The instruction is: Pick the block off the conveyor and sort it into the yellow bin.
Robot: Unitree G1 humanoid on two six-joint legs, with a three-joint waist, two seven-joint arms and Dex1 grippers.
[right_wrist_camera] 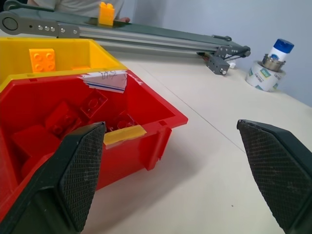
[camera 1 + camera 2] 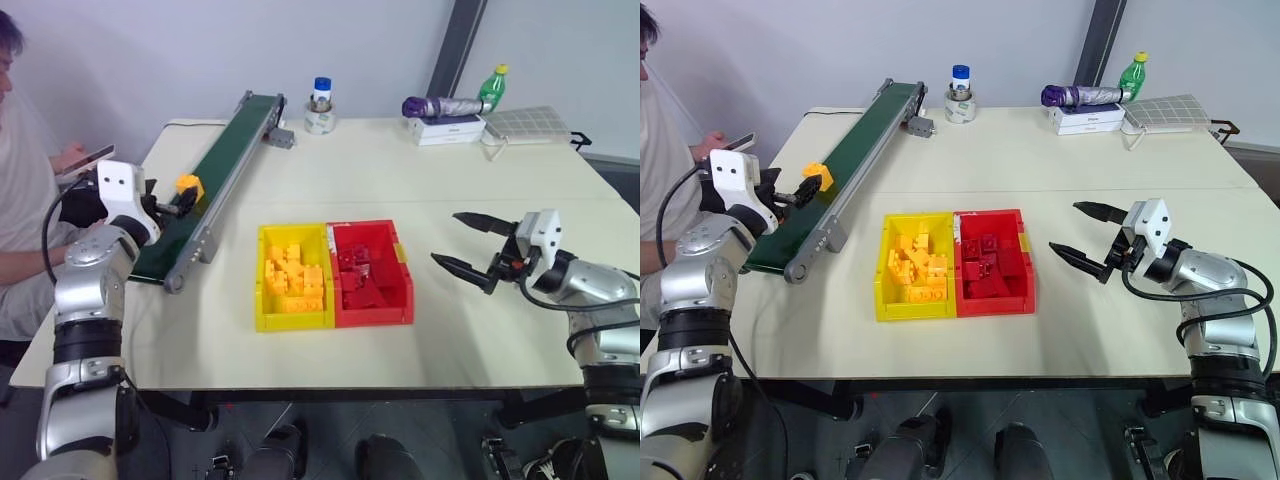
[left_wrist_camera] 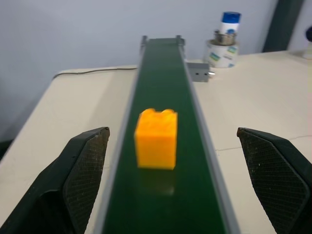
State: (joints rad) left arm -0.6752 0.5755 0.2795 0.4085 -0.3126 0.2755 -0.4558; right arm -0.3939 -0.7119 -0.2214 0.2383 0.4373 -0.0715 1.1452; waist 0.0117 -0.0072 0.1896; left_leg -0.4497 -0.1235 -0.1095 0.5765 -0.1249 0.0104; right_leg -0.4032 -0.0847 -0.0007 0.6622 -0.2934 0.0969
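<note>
The block (image 3: 156,138) stood upright on the conveyor (image 2: 232,150), near its lower end, studs up and centred on the belt. Your left claw (image 3: 170,195) was spread wide just short of it, one finger on each side of the belt and not yet touching. To do this well, you needed to ease forward until the pads flanked the brick's flat sides, then pinch squarely so it would not twist or tip. The yellow bin (image 2: 262,275), joined to the red bin (image 2: 403,290), sat well apart on the tabletop (image 2: 400,170). Your right claw (image 2: 462,241) hung spread and empty beside the red bin.
</note>
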